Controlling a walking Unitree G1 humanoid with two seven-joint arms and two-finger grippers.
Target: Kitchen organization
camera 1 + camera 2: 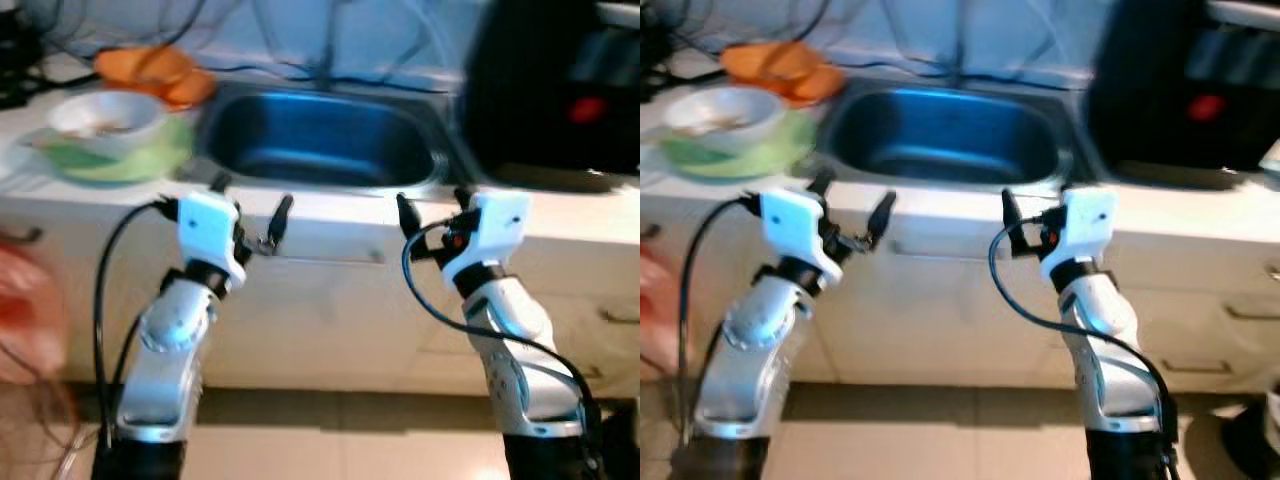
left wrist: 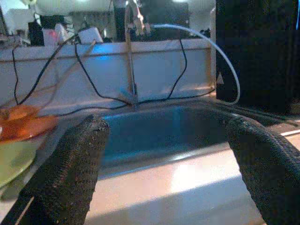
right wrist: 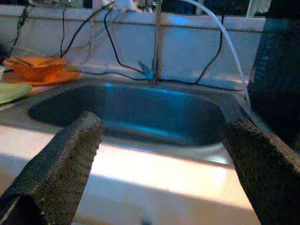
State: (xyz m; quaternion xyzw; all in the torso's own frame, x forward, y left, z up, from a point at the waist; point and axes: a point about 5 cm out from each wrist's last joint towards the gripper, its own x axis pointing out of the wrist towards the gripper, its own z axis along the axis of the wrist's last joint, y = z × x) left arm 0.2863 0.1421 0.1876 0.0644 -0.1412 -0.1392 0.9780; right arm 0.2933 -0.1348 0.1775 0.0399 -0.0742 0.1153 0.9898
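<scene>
— Sink (image 1: pixel 320 140) is your landmark: a steel basin set into the pale desk (image 1: pixel 330 205), dead ahead of you. Where do your claws stand against it?

— Your left claw (image 1: pixel 250 200) hangs just before the sink's front rim, towards its left end, fingers spread and holding nothing. Your right claw (image 1: pixel 432 205) sits before the rim's right end, likewise released and empty.

— And the things to sort?

— Left of the sink you have a white bowl (image 1: pixel 105 115) resting on a green plate (image 1: pixel 130 160). Behind them, at the sink's back left corner, lie orange dishes (image 1: pixel 155 72), stacked. Right of the sink stands a large black appliance (image 1: pixel 555 90) with a red spot on it.

— Anything behind the sink?

— You can see a thin tap (image 3: pixel 157 42) rising at its back edge, black cables (image 3: pixel 112 42) along the white wall, and a pale hose (image 3: pixel 225 42) arching over towards the appliance. Drawer fronts (image 1: pixel 330 300) run below the sink.
</scene>
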